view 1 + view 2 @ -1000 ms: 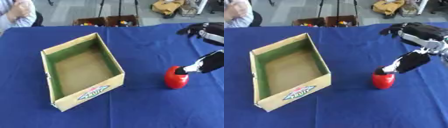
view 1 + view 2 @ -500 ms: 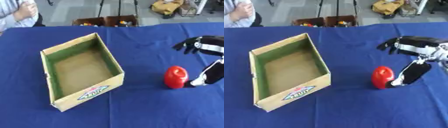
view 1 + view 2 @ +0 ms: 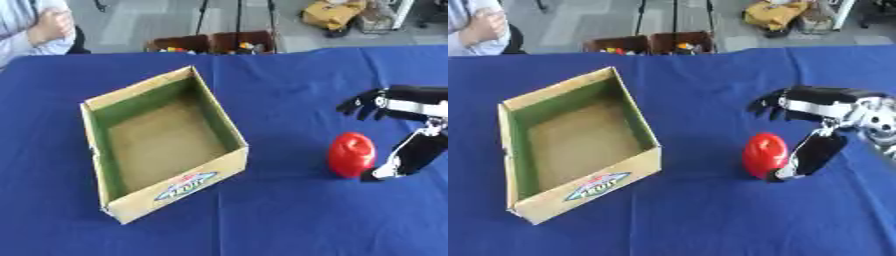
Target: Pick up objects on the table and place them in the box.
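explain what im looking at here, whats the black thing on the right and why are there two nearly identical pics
The two pictures come from the two eyes of one camera in a humanoid robot's head, looking down at its work, so they show the same moment from slightly different spots.

The black thing is the robot's right hand, a mechanical hand with fingers and a thumb, reaching in from the right. Its fingers are spread above the table and its thumb hangs down beside a red object, right next to it. The hand has not closed on it; nothing is held. The left hand is not in either picture.

On the blue table there is also an open cardboard box with green inner walls, and nothing shows inside it. The job is to put objects from the table into that box. Crates sit on the floor beyond the table.
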